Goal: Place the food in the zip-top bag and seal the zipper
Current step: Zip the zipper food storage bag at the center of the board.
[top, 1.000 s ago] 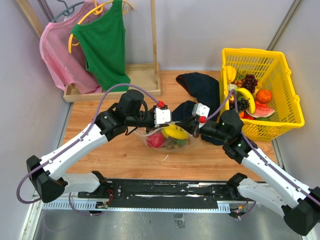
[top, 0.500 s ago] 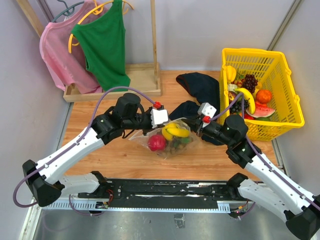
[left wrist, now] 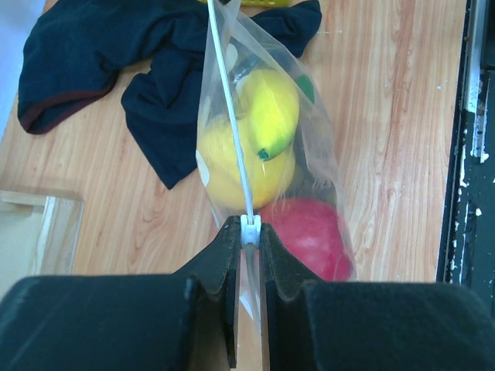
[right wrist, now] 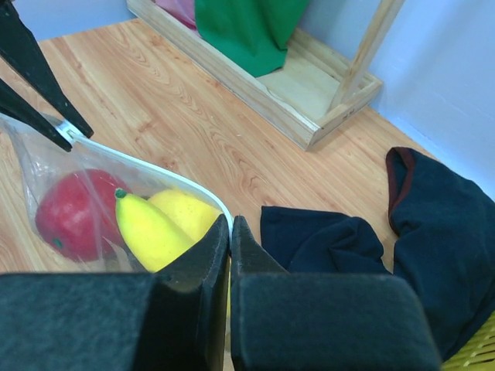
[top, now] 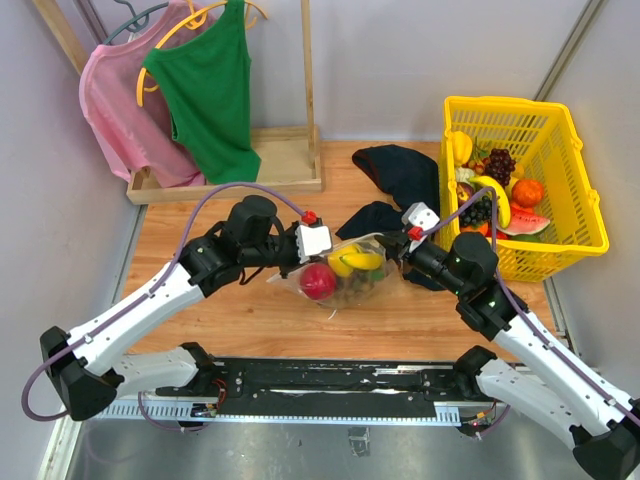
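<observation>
The clear zip-top bag (top: 345,275) hangs between both grippers above the table. Inside it show a red apple (top: 318,281), a yellow lemon (left wrist: 232,166) and a yellow banana (top: 360,261), with something dark beneath them. My left gripper (left wrist: 249,229) is shut on the white slider of the zipper (left wrist: 230,124) at the bag's left end. My right gripper (right wrist: 230,224) is shut on the zipper (right wrist: 166,170) at the bag's right corner. The zipper runs taut between them. The bag also shows in the right wrist view (right wrist: 85,209).
A dark navy cloth (top: 400,170) lies behind the bag. A yellow lattice basket (top: 575,215) with more fruit stands at the right. A wooden rack (top: 240,175) with a pink and a green garment stands at the back left.
Both grippers have drawn apart, the left one moving left along the zipper and the right one moving right. The bag is stretched wider and tauter than before.
</observation>
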`<control>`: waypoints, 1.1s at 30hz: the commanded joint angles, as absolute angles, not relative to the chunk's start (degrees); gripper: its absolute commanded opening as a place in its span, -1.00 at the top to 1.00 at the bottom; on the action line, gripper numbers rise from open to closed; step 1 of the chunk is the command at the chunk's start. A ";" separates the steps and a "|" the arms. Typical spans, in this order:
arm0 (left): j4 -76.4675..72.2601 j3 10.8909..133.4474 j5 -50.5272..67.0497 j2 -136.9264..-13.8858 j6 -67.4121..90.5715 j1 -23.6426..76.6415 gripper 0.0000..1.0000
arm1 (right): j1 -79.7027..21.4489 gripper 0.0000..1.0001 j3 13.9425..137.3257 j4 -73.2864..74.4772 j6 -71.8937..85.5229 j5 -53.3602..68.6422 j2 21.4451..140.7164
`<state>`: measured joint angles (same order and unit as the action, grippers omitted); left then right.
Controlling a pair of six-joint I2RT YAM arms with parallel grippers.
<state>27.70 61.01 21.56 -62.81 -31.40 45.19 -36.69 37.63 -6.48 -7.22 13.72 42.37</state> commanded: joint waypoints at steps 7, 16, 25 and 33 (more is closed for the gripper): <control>29.56 63.78 25.06 -63.25 -34.62 45.04 0.99 | -35.51 0.18 44.30 -0.25 -13.42 27.68 47.08; 28.37 65.59 28.05 -65.33 -35.86 45.00 0.99 | -35.59 -0.25 51.22 3.45 -16.96 40.53 54.92; 27.23 65.85 29.98 -66.00 -35.10 45.04 0.99 | -37.58 -0.23 54.20 6.75 -18.07 46.12 60.72; 26.46 65.58 30.50 -66.03 -33.35 45.00 0.99 | -38.58 0.00 55.72 10.67 -18.80 42.71 63.38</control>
<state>29.39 63.57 28.45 -66.04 -34.44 45.17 -37.10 53.56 8.14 -17.76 43.90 62.67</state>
